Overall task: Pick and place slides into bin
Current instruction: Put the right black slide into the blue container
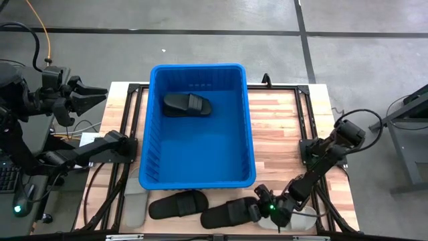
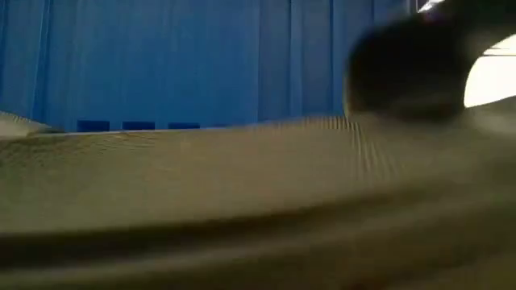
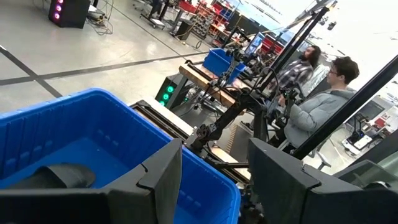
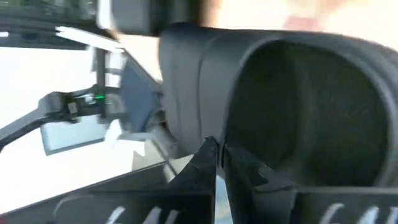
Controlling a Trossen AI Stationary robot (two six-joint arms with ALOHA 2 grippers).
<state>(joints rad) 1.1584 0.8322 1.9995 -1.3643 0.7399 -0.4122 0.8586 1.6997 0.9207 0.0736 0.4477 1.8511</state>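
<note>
Overhead camera looks straight down on the table (image 1: 281,127); the low one sits pressed against the bin (image 2: 201,56), which both share.

**A robotics workshop floor**

Grey concrete floor (image 1: 200,40) with dark taped lines runs from 9 to 3 o'clock behind the wooden table (image 1: 281,127). The left wrist view shows further robot rigs (image 3: 230,74), red storage racks (image 3: 217,15) and two seated people (image 3: 317,93) around 1 o'clock.
</note>
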